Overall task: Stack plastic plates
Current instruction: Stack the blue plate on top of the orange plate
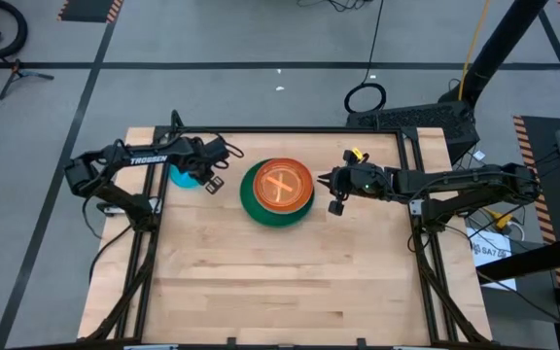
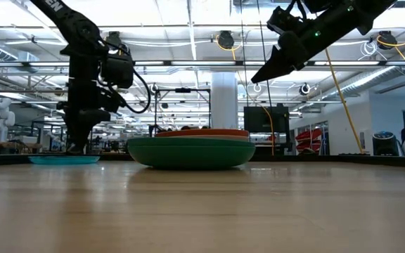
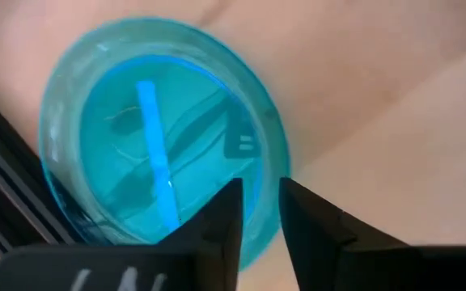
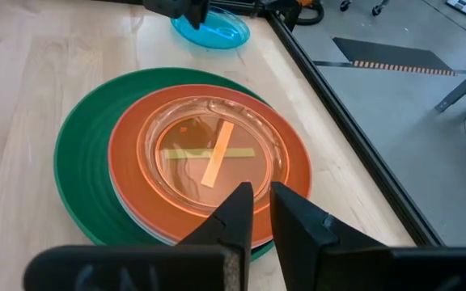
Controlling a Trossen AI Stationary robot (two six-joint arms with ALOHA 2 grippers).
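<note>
A stack of plates sits at the table's middle: a large dark green plate at the bottom, an orange-red one above it, and a small translucent orange plate on top. The small translucent blue plate lies flat on the table to the stack's left. My left gripper hangs over the blue plate's rim, narrowly open, with one finger over the inside and one outside. My right gripper hovers above the stack's right edge, narrowly open and empty.
Black frame rails run along the table's edges, and one passes close behind the blue plate. Bare wood fills the near half of the table. Beyond the table the low view shows a workshop room.
</note>
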